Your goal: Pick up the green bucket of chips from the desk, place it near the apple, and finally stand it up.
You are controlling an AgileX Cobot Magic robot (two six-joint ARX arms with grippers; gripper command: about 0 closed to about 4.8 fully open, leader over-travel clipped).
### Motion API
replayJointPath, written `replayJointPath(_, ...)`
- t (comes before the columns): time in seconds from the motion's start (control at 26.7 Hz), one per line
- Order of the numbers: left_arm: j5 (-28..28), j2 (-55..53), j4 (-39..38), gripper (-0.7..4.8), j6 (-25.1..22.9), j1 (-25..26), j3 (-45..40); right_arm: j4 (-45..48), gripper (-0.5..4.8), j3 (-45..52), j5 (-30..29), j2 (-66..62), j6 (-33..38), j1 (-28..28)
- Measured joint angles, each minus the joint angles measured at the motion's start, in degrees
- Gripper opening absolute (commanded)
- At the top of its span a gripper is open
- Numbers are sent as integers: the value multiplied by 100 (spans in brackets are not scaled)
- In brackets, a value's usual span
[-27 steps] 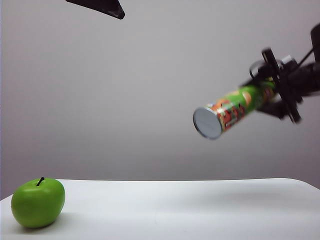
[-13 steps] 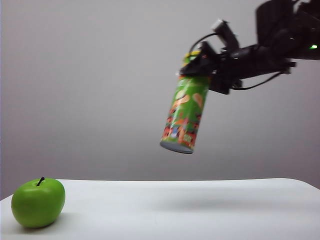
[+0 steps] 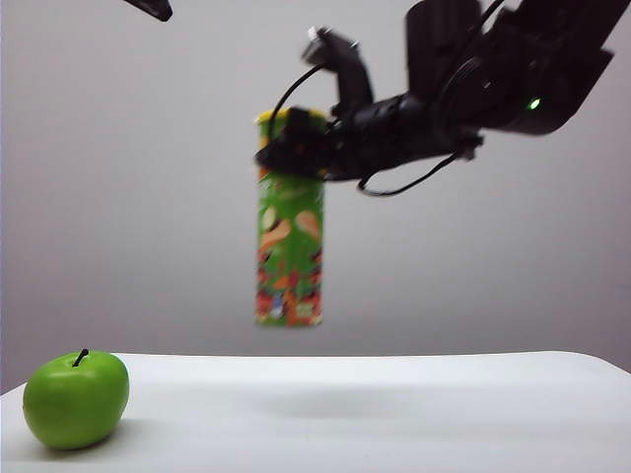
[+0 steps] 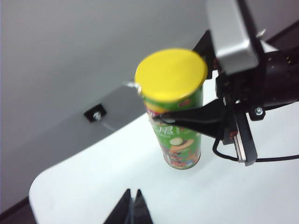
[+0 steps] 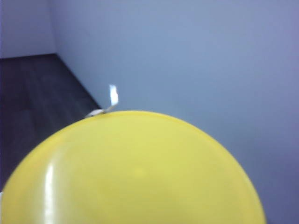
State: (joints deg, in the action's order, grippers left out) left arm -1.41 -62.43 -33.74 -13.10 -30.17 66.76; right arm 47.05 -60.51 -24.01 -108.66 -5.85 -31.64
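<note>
- One plain white flat desk (image 3: 414, 414) with a rounded edge fills the lower part of the exterior view; its surface is bare but for the apple and a faint shadow under the hanging can.
- Above it, the black right arm reaches in from the upper right of the exterior view, and its right gripper (image 3: 293, 156) is clamped around the upper part of the can, just under the lid; the left wrist view shows a black finger (image 4: 196, 119) pressed across the can's side, so the jaws are pinching the can.
- Held there is the tall green cylindrical bucket of chips (image 3: 289, 222), upright in the air, yellow lid up, its lower end clear of the desk. Its wall carries pictures of pale chips on green, with red and orange print toward the lower end. The print is blurred and cannot be read.
- The can's round yellow plastic lid (image 5: 135, 172) is on and fills most of the right wrist view, with a small pale tab (image 5: 112, 98) sticking up at its rim; what is inside cannot be seen.
- Resting on the desk at the exterior view's lower left, well apart from the can, is a glossy bright green round apple (image 3: 76, 399) with a short dark stem.
- Smallest in view, the left gripper (image 4: 131, 207) shows only as two dark fingertips pressed together, hanging above the desk apart from the can.
</note>
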Motion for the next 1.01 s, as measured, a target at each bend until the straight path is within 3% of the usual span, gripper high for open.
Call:
replayJointPath(0.22,83,173,-470,-5,-35,625,-2,223,251,0,0,-317,175,-236)
replayJointPath(0.3,660,398,-505,-5,-33,1113,-2,494,251,0,28,-533,330,-328)
replayJointPath(0.37,1003,470,-505,-5,-17,1274,0,525,251,0,33,-621,367,-420)
replayJointPath(1.01,1209,483,-638,-5,-15,1305,-2,979,251,-17,87,-1314,382,-868)
